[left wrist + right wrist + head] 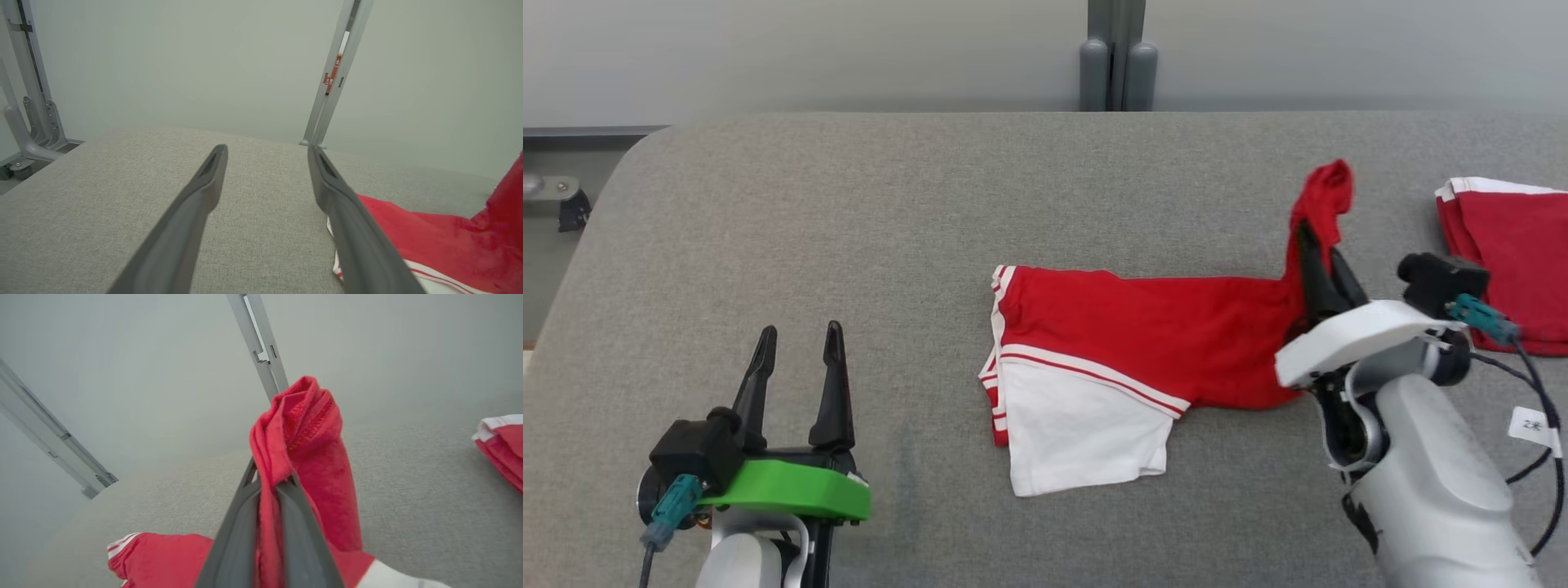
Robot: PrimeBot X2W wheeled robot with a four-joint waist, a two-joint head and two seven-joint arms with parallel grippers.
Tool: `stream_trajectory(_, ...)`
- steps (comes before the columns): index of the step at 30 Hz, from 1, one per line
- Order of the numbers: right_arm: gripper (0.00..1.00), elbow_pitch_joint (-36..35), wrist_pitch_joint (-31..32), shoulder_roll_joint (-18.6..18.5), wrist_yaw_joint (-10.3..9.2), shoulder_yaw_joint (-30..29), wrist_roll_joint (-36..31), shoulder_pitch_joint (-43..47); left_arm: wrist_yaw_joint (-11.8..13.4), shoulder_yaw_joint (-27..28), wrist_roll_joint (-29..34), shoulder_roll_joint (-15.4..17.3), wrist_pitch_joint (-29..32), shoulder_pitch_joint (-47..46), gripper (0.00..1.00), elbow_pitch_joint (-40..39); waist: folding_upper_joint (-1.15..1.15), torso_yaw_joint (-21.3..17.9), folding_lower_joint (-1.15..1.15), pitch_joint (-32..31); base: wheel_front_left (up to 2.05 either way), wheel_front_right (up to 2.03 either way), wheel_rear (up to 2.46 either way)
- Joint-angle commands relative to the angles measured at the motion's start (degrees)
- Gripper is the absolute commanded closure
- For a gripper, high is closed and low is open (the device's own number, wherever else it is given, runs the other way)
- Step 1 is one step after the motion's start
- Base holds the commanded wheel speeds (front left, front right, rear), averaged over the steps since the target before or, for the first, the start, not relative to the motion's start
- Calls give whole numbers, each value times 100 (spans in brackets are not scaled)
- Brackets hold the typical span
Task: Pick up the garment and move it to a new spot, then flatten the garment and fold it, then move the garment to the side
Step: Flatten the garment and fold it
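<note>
A red and white garment (1127,343) lies on the grey padded table (849,245), mid-right in the head view. My right gripper (1321,257) is shut on the garment's right end and holds a red fold up off the surface; the wrist view shows the cloth (302,437) pinched between the two fingers (241,539) and bunched above their tips. My left gripper (799,339) stands open at the lower left, clear of the cloth, nothing between its fingers. In the left wrist view the gripper (265,151) points over bare table, with the garment (429,237) to its right.
Another red and white folded garment (1515,253) lies at the table's right edge, close to my right arm; it also appears in the right wrist view (500,445). A grey post (1116,57) stands behind the table. The table's left half is bare fabric.
</note>
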Motion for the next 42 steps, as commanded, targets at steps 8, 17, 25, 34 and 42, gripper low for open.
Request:
stream_trajectory(8, 100, 51, 168, 330, 0, 1167, 294, -82, 18, -19, -31, 10, -14, 100, 0, 150, 0, 581, 0, -98, 0, 0, 0)
stream_trajectory(17, 100, 888, -112, 336, 0, 2168, 1031, -316, 14, -203, -116, 10, -14, -11, 0, 255, 0, 1182, 0, 117, 0, 0, 0)
stream_trajectory(25, 100, 1575, -243, 352, 0, 2584, 1526, -511, 33, -161, -136, 9, -14, -101, 0, 304, 0, 1529, 0, 345, 0, 0, 0)
stream_trajectory(34, 0, 1217, -264, 337, -1, 3676, 2029, -680, 48, -7, -94, 10, -14, -144, 0, 322, 0, 1344, 0, 300, 0, 0, 0)
stream_trajectory(42, 0, 990, -265, 323, -1, 2983, 1498, -875, 30, -32, -65, 9, -14, -150, 0, 252, 0, 685, 0, 129, 0, 0, 0)
